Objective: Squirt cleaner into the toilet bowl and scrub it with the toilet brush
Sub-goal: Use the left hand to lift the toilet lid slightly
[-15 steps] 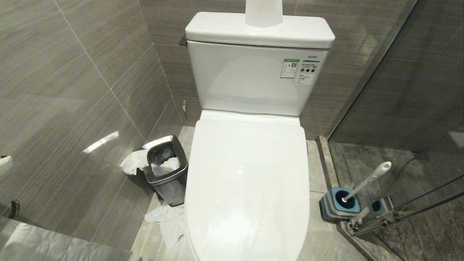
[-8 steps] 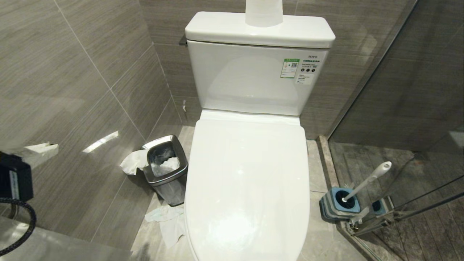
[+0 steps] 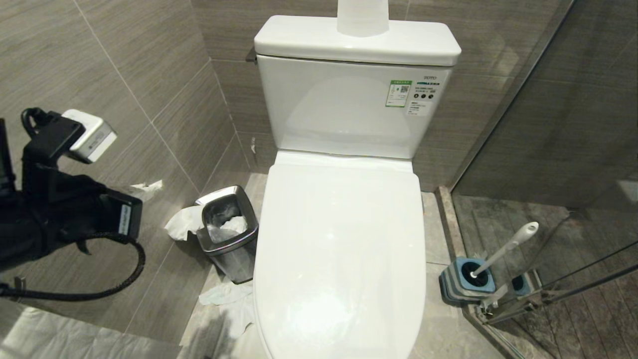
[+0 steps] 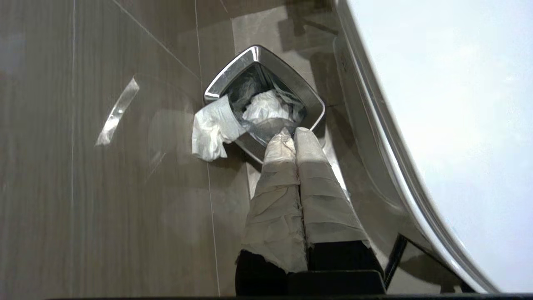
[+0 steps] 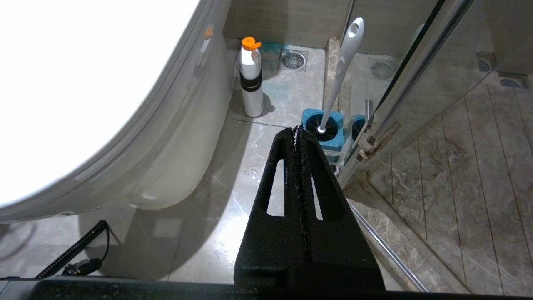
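The white toilet (image 3: 341, 249) fills the middle of the head view with its lid down, so the toilet bowl's basin is hidden. The toilet brush (image 3: 506, 247) leans in a blue-and-grey holder (image 3: 458, 286) on the floor to the right. A white cleaner bottle (image 5: 251, 83) with an orange cap stands beside the toilet's base. My left gripper (image 3: 146, 188), its fingers wrapped in white tape, is shut and empty, hanging by the left wall above the steel bin (image 4: 266, 100). My right gripper (image 5: 296, 130) is shut and empty, low, short of the brush (image 5: 339, 71).
The steel bin (image 3: 228, 232) holds crumpled paper, and more tissue (image 3: 229, 304) lies on the floor beside it. A glass shower partition with a metal frame (image 3: 548, 294) stands right behind the brush holder. A white cylinder (image 3: 363, 17) sits on the tank lid.
My left arm has come down into the head view from the left and moved toward the bin. Its fingers stay shut. The toilet, brush and right arm have not moved.
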